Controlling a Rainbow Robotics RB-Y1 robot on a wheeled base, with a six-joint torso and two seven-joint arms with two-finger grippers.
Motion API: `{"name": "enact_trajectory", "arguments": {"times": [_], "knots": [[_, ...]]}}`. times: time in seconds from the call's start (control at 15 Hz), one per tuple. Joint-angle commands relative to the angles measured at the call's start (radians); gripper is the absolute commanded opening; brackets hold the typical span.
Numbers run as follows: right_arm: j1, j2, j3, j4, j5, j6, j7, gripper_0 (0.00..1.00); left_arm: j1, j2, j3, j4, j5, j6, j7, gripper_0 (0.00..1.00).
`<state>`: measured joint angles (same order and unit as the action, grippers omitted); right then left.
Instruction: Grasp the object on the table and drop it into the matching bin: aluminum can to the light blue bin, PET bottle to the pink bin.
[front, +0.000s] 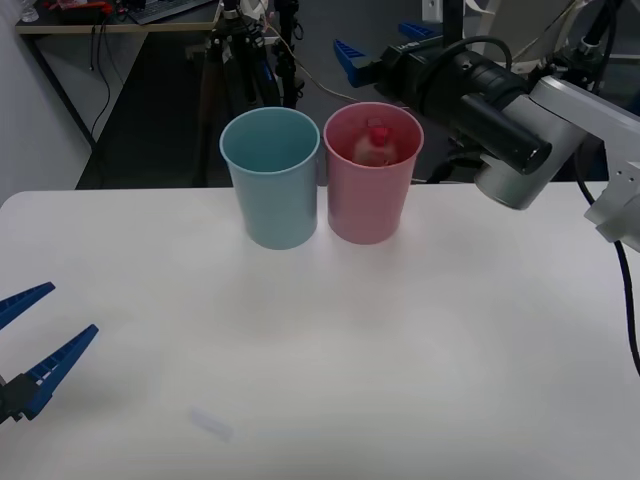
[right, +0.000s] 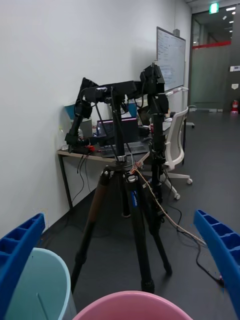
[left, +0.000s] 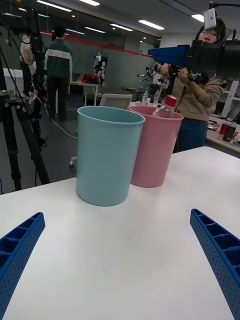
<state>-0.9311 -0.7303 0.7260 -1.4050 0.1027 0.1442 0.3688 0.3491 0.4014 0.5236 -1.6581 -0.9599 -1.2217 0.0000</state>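
The PET bottle (front: 375, 146) is seen inside the pink bin (front: 367, 205), red cap up, just below and ahead of the right hand (front: 362, 60), whose fingers are spread with nothing between them. The light blue bin (front: 272, 190) is set touching the pink one. The left hand (front: 30, 340) is held spread low over the worktop (front: 400, 350), well apart from both bins.

light blue bin (front: 270, 178) touching pink bin (front: 368, 186), table (front: 400, 340) front open
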Motion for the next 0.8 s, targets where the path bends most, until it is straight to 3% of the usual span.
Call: {"name": "enact_trajectory", "arguments": {"times": [0.07, 0.67, 0.8], "knots": [[0.0, 0.0, -0.002, 0.0, 0.0, 0.0, -0.005, 1.0, 0.0, 0.0, 0.0, 0.0, 0.0, 0.0, 0.0, 1.0], [0.003, -0.003, -0.016, -0.012, 0.003, 0.0, 0.002, 1.0, 0.0, 0.0, 0.0, 0.0, 0.0, 0.0, 0.0, 1.0], [0.028, -0.038, -0.031, -0.069, -0.008, 0.014, 0.004, 1.0, 0.0, 0.0, 0.0, 0.0, 0.0, 0.0, 0.0, 1.0]]}}
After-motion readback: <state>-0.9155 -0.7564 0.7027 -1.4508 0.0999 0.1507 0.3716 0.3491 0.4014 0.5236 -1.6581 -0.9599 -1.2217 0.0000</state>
